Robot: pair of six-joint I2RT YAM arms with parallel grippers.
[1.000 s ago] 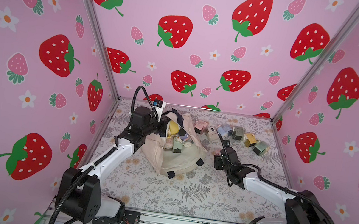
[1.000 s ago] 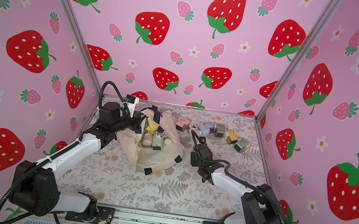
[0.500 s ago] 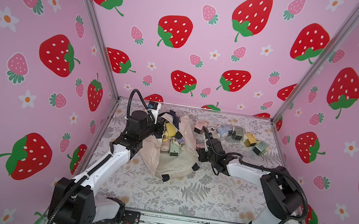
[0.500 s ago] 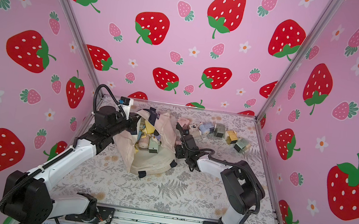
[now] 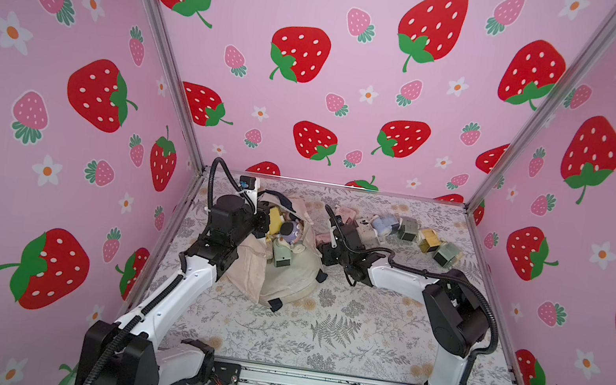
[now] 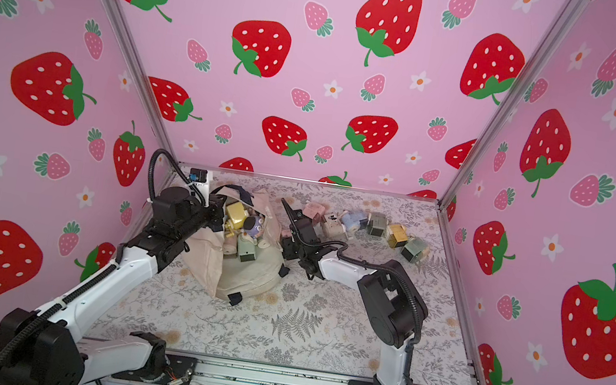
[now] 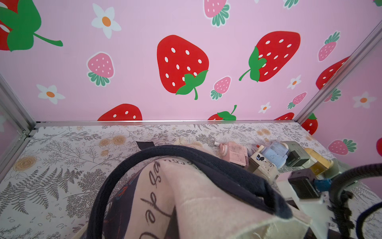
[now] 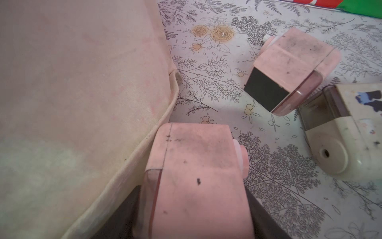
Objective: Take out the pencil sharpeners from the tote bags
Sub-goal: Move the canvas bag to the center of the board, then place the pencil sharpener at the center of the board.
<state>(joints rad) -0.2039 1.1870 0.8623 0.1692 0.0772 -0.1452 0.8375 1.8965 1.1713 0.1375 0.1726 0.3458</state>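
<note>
My right fingers (image 8: 130, 219) are clamped across the flat sides of a pink sharpener (image 8: 196, 175), down by the counter (image 8: 217, 87) and right against the tote bag (image 8: 72, 93). It looks like hard, light, smooth plastic, so I judge the broad faces a safer hold than the knob or clear drawer. My left fingers (image 5: 261, 221) are pinched together, apparently on the bag's limp canvas rim. More sharpeners (image 5: 280, 253) lie in its mouth, and other sharpeners (image 5: 408, 229) lie out on the counter beyond.
</note>
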